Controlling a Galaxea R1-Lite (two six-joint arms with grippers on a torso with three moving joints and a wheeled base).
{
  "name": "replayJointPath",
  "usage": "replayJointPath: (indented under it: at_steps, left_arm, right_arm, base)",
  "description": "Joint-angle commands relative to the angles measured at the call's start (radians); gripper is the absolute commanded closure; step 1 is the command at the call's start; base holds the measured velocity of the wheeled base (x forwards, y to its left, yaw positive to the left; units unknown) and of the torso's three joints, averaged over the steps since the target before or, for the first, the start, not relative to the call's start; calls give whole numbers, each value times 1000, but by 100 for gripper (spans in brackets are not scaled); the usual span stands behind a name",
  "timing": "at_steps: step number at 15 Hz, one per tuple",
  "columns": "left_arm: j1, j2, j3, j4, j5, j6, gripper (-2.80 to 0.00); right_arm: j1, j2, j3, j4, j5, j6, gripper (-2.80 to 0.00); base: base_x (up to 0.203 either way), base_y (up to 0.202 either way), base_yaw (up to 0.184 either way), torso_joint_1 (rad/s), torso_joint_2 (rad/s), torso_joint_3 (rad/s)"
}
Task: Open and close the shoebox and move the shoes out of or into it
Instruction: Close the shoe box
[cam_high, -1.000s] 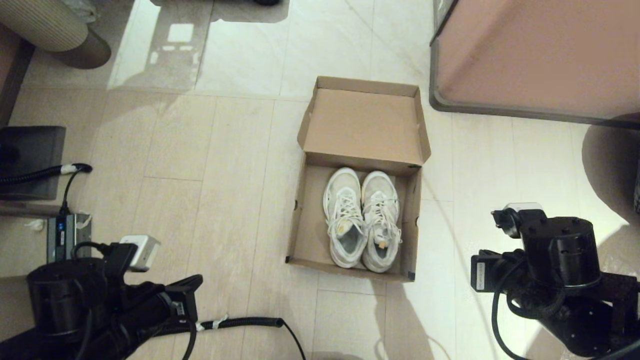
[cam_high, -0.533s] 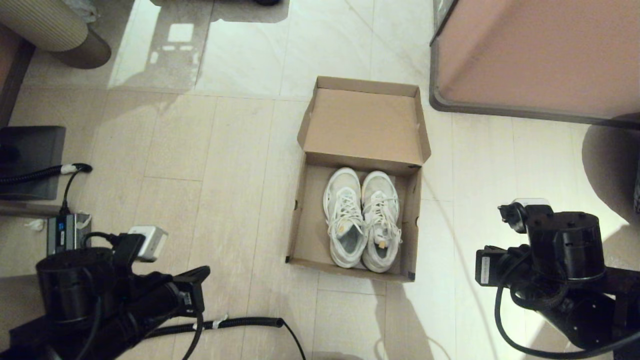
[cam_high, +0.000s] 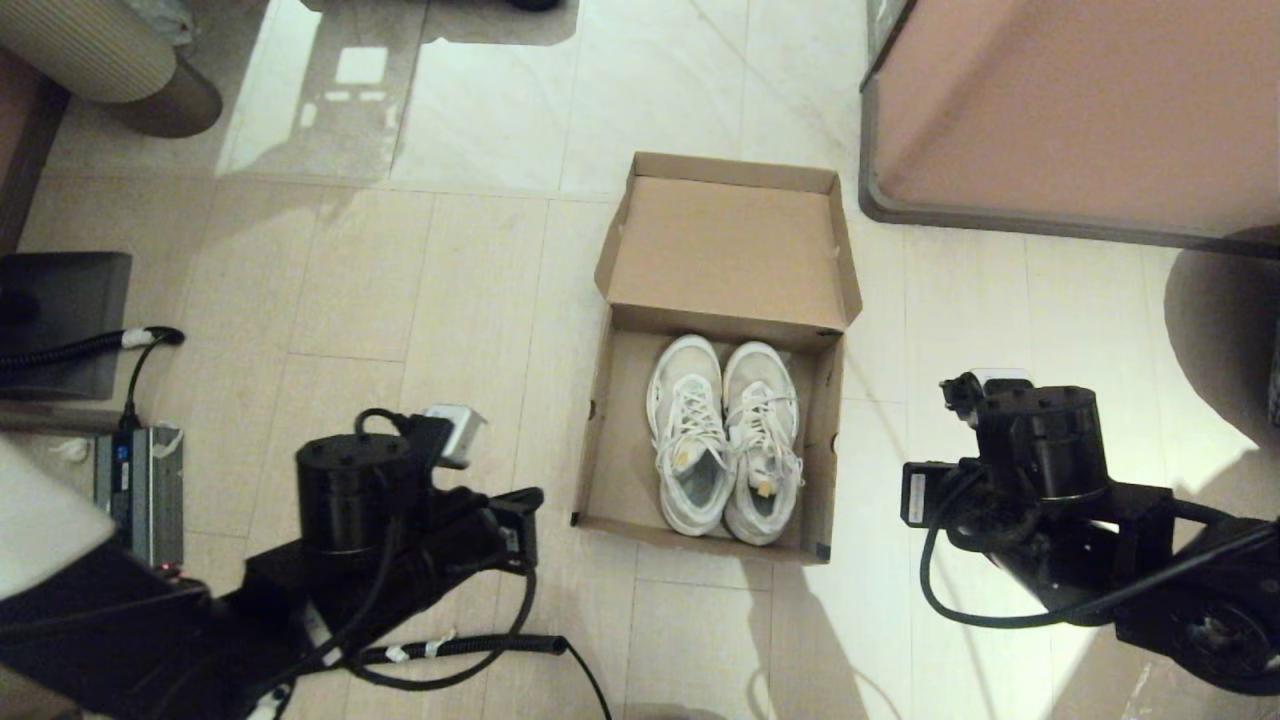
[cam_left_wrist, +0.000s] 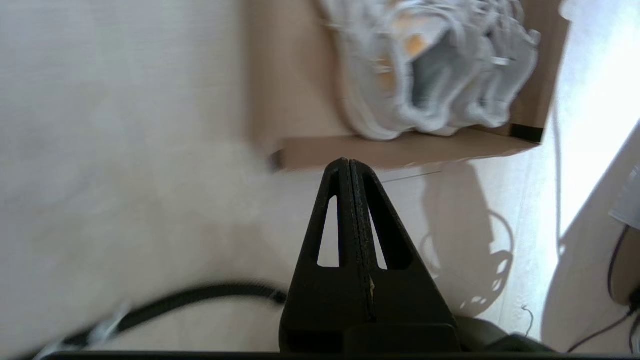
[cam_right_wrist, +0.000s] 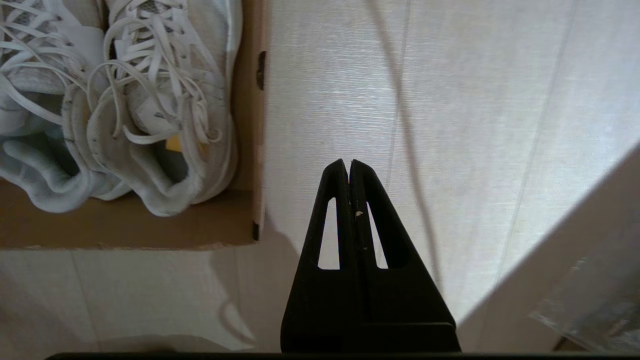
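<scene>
Pinkish-brown, with a grey rim, the cabinet (cam_high: 1080, 110) stands beyond the shoebox, off its far right corner. Brown cardboard makes the shoebox (cam_high: 610, 440), which sits on the pale floor (cam_high: 420, 280) with its flap lid (cam_high: 730, 250) folded back on the far side, so the inside is uncovered. The shoes (cam_high: 724, 436) lie in the shoebox side by side, touching, closer to its right wall, toes toward the lid. The left gripper (cam_left_wrist: 350, 165) hovers over the floor just outside the near left corner of the shoebox, its fingers pressed together and holding nothing. The right gripper (cam_right_wrist: 348, 165) hangs beside the right wall of the shoebox, near its front corner, also clenched on nothing.
</scene>
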Motion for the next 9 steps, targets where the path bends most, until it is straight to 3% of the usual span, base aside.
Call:
replayJointPath:
  at_steps: [1,4,7,9]
  left_arm:
    - [-55,159,-102,-8,1,0,0]
    - [-88,250,-247,14,10,3,0]
    - [-80,267,-379,169,8,2,0]
    - [-64,288,-477,255,1,1,0]
  right_arm:
    - [-1,95,-58,-4,12,25,0]
    - [2,140,-116,-4,57,32,0]
    - [1,163,-119,-4,161,33,0]
    - [-1,180,-134,-4,165,33,0]
  base:
    - [0,0,0,0,0,0]
    - [0,0,0,0,0,0]
    - [0,0,0,0,0,0]
    - [0,0,0,0,0,0]
